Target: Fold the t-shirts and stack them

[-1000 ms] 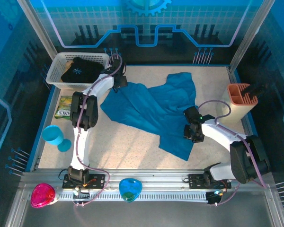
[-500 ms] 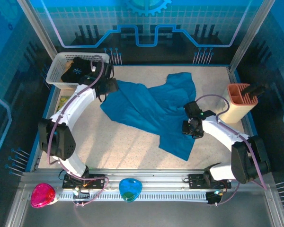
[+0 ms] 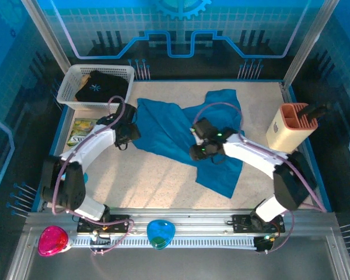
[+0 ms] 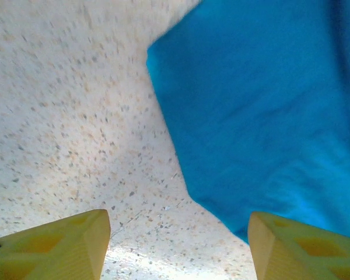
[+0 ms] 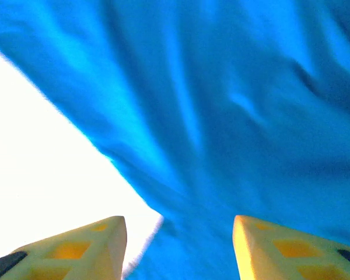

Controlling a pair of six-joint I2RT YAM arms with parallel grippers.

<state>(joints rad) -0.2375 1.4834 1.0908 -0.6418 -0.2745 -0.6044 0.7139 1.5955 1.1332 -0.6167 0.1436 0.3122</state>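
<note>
The teal-blue t-shirt (image 3: pixel 175 131) lies rumpled mid-surface (image 3: pixel 151 181). The black t-shirt (image 3: pixel 99 86) sits bunched in the basket (image 3: pixel 67 93) at 10 o'clock. The left tool (image 3: pixel 128 133), spread and empty, hovers at the teal-blue t-shirt's 9 o'clock edge. The right tool (image 3: pixel 198 151), also spread, hangs over its middle; whether it touches the cloth is unclear.

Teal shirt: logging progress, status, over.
Both open: left end effector at teal shirt left edge, right end effector over its middle. Shirt unfolded; black shirt in basket. Nothing obstructing.
</note>
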